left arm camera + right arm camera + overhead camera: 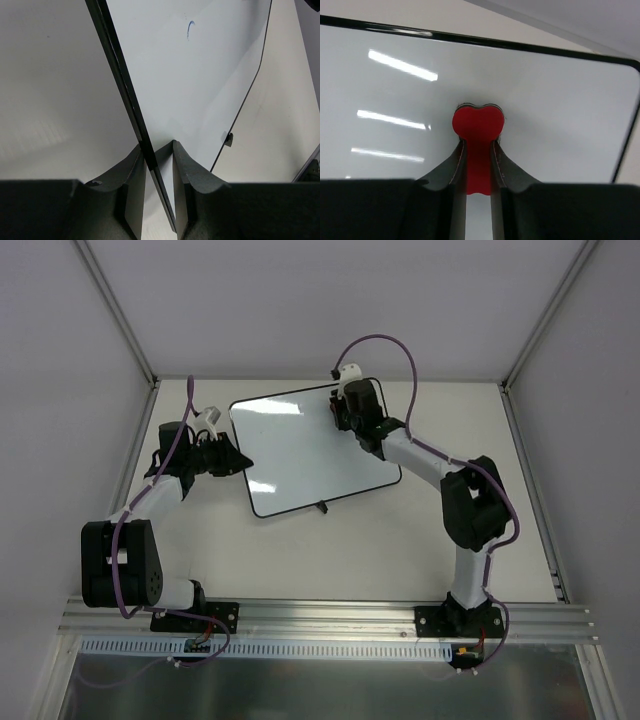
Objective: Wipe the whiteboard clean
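1. Hold the whiteboard point(300, 460), propped up askew in the middle of the desk point(340, 560), by its left frame edge with the left tool point(159, 150), pinched narrow on it, against sliding.
2. Press the red eraser point(478, 122), clamped in the right tool point(479, 145) near the board's far right corner, flat on the surface.
3. Sweep toward the small blue mark point(190, 29) in even, overlapping strokes, clear of the frame.

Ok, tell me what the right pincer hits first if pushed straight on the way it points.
The whiteboard. The right pincer is shut on a red eraser aimed at its white face; the eraser's head would touch first, and may already be touching.
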Robot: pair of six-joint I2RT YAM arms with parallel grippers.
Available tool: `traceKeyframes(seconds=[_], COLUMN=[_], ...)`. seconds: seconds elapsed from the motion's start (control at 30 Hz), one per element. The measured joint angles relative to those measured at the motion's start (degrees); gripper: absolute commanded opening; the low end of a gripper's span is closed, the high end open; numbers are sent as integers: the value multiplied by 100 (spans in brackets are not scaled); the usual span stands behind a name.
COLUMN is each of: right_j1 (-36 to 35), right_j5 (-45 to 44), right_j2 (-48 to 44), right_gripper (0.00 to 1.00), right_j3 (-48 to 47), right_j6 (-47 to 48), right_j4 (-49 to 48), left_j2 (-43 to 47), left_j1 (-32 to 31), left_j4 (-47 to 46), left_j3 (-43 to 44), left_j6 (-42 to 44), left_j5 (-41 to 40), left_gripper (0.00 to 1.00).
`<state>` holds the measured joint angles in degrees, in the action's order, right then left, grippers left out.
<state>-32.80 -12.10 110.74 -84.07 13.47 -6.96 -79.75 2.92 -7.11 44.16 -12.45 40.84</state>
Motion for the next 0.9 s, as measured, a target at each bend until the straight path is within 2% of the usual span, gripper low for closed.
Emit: traceKeyframes(seconds=[0.23,0.4,0.67,0.9], right_j1=[-1084,-1611,-2074,-2267], right_j5=[188,256,289,55], right_j2=[452,870,1207,1287], right_gripper=[1,0,0,0], right_j3=[-876,-1569,-2184,-2326], right_j6=[299,420,625,691], right_j4=[175,435,863,1104], left_j2=[4,7,20,26], left_j1=[-35,-44,-94,-109], left_j4=[50,74,129,144], left_j3=[-7,-7,-7,-7], left_j6=[26,94,157,162], left_j5=[-61,-101,-212,-245], left_gripper=[0,0,0,0])
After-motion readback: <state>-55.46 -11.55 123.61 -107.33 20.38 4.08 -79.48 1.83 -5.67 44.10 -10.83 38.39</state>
